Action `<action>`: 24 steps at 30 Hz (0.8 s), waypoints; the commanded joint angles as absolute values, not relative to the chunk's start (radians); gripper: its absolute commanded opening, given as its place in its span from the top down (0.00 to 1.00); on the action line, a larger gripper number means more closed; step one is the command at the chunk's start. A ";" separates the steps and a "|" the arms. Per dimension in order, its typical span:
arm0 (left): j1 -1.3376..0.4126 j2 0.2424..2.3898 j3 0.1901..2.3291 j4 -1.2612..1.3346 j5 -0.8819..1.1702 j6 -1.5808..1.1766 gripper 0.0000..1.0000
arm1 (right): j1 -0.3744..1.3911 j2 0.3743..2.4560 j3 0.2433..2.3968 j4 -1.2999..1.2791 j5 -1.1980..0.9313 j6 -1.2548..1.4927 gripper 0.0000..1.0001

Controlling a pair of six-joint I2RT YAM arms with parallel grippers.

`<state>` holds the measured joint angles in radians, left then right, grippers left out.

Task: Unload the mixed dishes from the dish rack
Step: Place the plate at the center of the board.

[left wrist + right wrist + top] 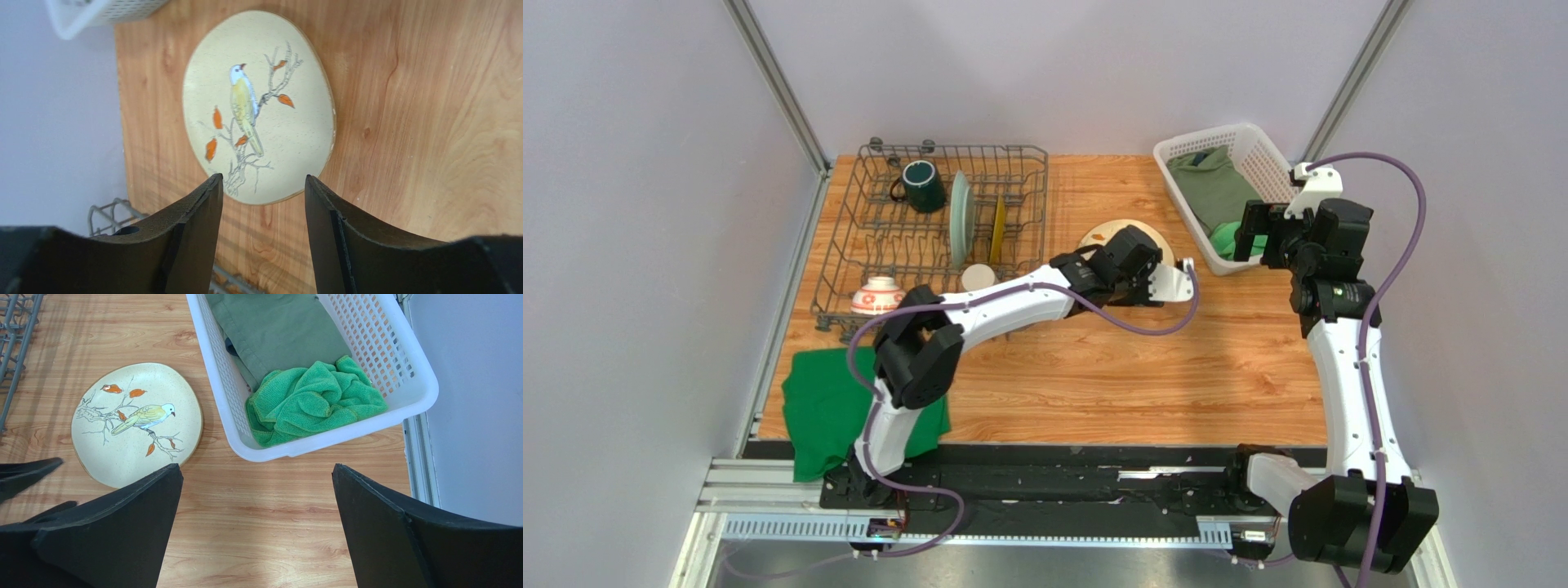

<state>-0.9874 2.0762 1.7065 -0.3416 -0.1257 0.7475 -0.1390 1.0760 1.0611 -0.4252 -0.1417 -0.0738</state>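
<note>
The dish rack (pixel 977 150) stands at the back left. In it are a dark green mug (pixel 922 186), an upright pale teal plate (pixel 960 218), an upright yellow plate (pixel 998 229), a beige cup (pixel 978 278) and a small red-and-white bowl (pixel 879 295). A cream dish painted with a bird (pixel 258 104) lies flat on the table right of the rack. My left gripper (pixel 263 179) hovers open at its near edge, with nothing between the fingers. My right gripper (pixel 256 468) is wide open and empty above bare wood, the cream dish (pixel 136 422) to its left.
A white lattice basket (pixel 1216 132) holding green cloths (pixel 313 401) sits at the back right, just beyond my right gripper. A dark green cloth (pixel 830 410) lies at the table's front left corner. The rack's corner (pixel 107 211) is close beside my left fingers.
</note>
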 commanded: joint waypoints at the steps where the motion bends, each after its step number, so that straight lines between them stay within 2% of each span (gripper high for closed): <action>1: -0.982 1.884 1.701 -0.376 -0.092 0.609 0.40 | -0.146 1.046 1.071 -0.383 -0.163 -0.058 0.01; 3: -0.966 1.829 1.703 -0.390 -0.109 0.549 0.39 | -0.146 1.048 1.072 -0.387 -0.167 -0.057 0.01; 5: -0.936 1.786 1.718 -0.417 -0.112 0.484 0.29 | -0.146 1.051 1.074 -0.388 -0.172 -0.055 0.01; 12: -0.784 1.652 1.706 -0.437 -0.164 0.301 0.27 | -0.146 1.039 1.075 -0.391 -0.192 -0.049 0.01; 14: -0.730 1.612 1.686 -0.434 -0.196 0.255 0.19 | -0.144 1.042 1.075 -0.391 -0.196 -0.049 0.01; 16: -0.678 1.576 1.661 -0.439 -0.201 0.217 0.06 | -0.144 1.042 1.075 -0.394 -0.199 -0.049 0.01; 24: -0.506 1.514 1.592 -0.457 -0.157 0.138 0.05 | -0.143 1.037 1.075 -0.396 -0.218 -0.045 0.01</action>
<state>-0.5652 1.5463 1.6012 -0.4416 -0.1886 0.2241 -0.1390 1.0622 1.0611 -0.4255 -0.1959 -0.0566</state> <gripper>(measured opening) 0.949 0.989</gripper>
